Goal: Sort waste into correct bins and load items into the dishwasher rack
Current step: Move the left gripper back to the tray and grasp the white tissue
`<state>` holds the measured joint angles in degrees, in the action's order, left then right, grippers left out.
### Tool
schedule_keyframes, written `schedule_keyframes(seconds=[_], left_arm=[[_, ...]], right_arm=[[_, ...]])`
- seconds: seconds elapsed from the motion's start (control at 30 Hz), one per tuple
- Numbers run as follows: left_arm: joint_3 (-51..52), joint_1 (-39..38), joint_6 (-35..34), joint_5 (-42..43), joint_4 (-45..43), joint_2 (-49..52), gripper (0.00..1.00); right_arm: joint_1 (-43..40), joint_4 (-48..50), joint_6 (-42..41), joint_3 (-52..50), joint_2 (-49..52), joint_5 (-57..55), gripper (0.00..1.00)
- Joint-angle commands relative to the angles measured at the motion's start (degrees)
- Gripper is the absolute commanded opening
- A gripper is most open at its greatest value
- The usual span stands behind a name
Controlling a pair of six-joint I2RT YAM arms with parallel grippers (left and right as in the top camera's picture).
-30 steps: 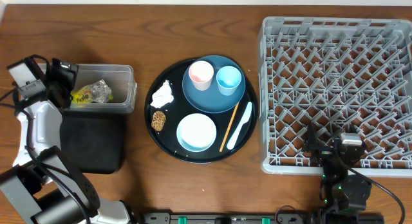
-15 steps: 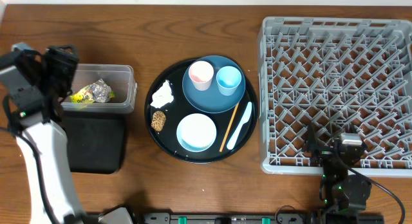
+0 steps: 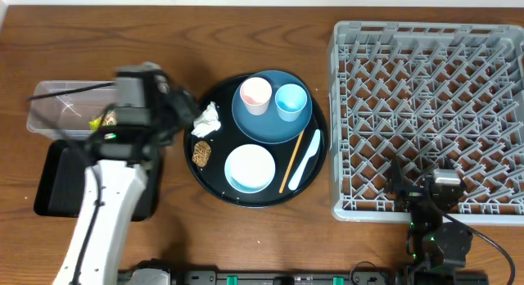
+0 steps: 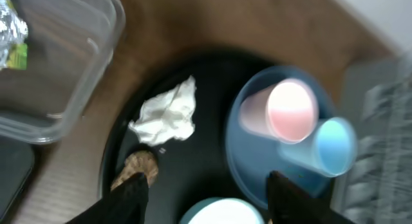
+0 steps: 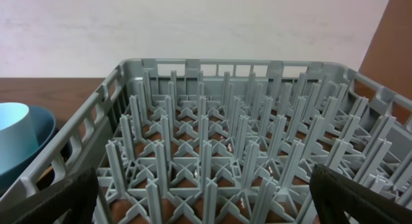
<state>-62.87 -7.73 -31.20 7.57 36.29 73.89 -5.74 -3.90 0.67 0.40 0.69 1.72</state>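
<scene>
My left gripper (image 4: 207, 185) hung half open and empty near the white paper (image 4: 164, 114) on the round black tray (image 4: 193, 166); my right gripper (image 5: 206, 192) was wide open. The paper looked light and squashy, so I would pinch its middle

2 cups were counted: 1 pink cup (image 3: 255, 94) and 1 light blue cup (image 3: 291, 101). Also counted were 1 dark blue plate (image 3: 270, 131), 1 white bowl (image 3: 250, 168), 1 chopstick (image 3: 291, 160), 1 white knife (image 3: 306, 159), 1 crumpled white paper (image 3: 206, 120), 1 brown food lump (image 3: 201, 153) and 1 round black tray (image 3: 214, 180). At the left, 1 clear tub (image 3: 53, 113), 1 shallow black tray (image 3: 57, 183), 1 foil ball (image 4: 11, 23) and 1 yellow-green wrapper (image 4: 17, 56) were counted. At the right, 1 grey rack (image 3: 426, 105) was counted.
</scene>
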Motion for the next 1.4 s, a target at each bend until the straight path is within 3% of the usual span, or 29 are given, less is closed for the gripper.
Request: schedule_keyframes(seconds=[0.0,0.2,0.57,1.37], left_arm=[[-0.48,-4.81,2.29,-11.54,1.36,3.39,0.60],[-0.48,-9.51,2.27,-13.20,0.96,12.50,0.60],[-0.48,-9.68,2.99,-18.38,-3.89,24.94,0.61],[-0.20,-9.66,4.44,-19.04,-10.05,30.86,0.61]], right_arm=[[0.46,-0.22,0.50,-0.09,-0.33,0.22,0.99],[0.46,-0.22,0.48,-0.09,-0.33,0.22,0.99],[0.46,-0.22,0.48,-0.09,-0.33,0.22,0.99],[0.46,-0.22,0.48,-0.09,-0.31,0.22,0.99]])
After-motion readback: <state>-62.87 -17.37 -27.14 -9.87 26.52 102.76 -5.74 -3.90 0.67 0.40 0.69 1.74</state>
